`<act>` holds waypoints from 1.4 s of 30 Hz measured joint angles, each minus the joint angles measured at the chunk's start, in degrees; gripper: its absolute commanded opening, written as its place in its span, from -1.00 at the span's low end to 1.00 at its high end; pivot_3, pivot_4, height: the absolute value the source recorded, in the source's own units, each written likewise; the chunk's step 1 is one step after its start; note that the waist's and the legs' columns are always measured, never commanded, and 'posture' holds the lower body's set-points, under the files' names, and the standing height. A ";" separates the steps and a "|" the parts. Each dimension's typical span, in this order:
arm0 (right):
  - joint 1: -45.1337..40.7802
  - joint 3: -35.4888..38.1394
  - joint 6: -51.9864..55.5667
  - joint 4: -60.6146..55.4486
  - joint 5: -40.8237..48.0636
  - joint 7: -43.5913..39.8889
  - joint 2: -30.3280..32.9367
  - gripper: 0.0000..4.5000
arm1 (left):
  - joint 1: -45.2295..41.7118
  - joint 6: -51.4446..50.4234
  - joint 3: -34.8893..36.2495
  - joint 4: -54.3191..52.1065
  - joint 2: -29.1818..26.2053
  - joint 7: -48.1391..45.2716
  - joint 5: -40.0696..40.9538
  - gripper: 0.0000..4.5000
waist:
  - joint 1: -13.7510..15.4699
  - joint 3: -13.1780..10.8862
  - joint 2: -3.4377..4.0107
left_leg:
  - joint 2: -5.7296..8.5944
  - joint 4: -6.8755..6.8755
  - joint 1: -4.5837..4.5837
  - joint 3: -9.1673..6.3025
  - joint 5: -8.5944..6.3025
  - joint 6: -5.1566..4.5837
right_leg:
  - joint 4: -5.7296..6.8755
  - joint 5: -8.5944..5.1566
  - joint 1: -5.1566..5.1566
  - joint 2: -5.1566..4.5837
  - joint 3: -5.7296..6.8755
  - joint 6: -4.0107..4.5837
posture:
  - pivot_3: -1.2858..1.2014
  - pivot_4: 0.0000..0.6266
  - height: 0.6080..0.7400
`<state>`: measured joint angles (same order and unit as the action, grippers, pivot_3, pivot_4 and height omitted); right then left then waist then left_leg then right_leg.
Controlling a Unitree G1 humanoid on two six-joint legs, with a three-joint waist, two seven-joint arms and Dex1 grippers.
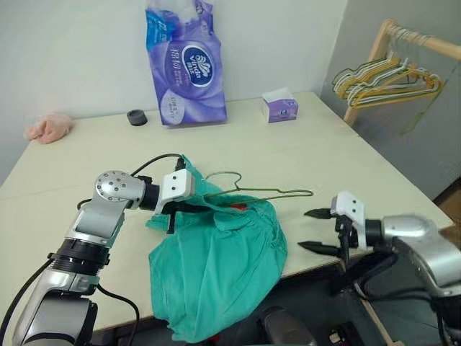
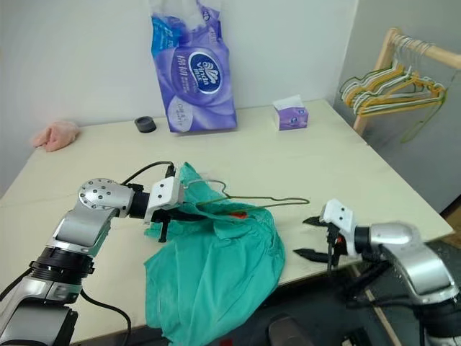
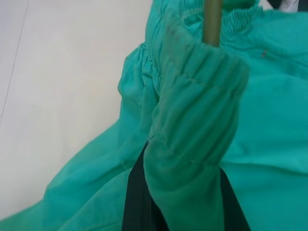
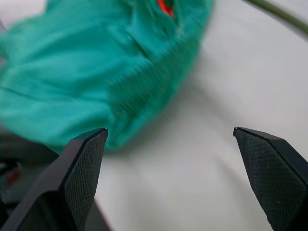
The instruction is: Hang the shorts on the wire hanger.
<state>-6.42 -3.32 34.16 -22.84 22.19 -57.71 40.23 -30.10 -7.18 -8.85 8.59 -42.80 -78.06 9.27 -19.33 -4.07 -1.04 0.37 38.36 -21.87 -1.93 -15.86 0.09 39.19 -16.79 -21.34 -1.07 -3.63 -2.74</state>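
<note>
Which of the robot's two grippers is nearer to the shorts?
The left. The left gripper is shut on the gathered waistband of the shorts, in contact with them. The right gripper hangs open at the table's front edge, apart from the fabric.

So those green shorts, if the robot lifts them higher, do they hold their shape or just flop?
Probably flop. The shorts already sag in loose folds over the table edge, so they look soft and light. The left claw is shut on the bunched waistband, which crumples easily. The thin wire hanger threaded through might slide or tilt as they rise.
</note>
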 measured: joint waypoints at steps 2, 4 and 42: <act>0.46 -0.61 1.46 -2.17 0.67 3.14 -3.16 0.99 | 0.00 -1.20 0.00 0.00 -0.03 -0.31 0.78 -1.00 | -0.02 0.00 0.01 | 0.00 0.00 -0.01 -0.02 0.00 0.00 | -0.01 0.00 -0.01 0.00 0.02 0.00 | -0.25 -0.87 1.00; 0.47 -2.65 1.83 -2.48 -0.08 6.14 -5.31 0.99 | 0.00 -1.74 0.00 -0.01 -0.19 -0.43 1.19 -1.00 | 0.20 0.00 0.01 | 0.02 0.01 -0.03 -0.03 0.00 0.00 | -0.06 0.00 0.00 -0.02 0.02 0.00 | -0.25 -0.87 1.00; -6.01 1.32 1.65 11.46 4.06 4.74 -4.43 -0.99 | 5.10 -15.57 5.97 -13.34 -9.75 -2.88 13.46 -1.00 | 1.28 -0.01 0.03 | 0.05 0.03 -0.02 -0.03 0.00 0.00 | -0.09 0.00 0.03 -0.05 0.04 0.00 | -0.22 -0.88 1.00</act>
<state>-12.43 -2.01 35.81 -11.39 26.25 -52.98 35.81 -25.00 -22.75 -2.89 -4.75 -52.55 -80.95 22.73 -18.05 -4.07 -1.01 0.42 38.39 -21.89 -1.96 -15.86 0.09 39.10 -16.79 -21.31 -1.12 -3.59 -2.73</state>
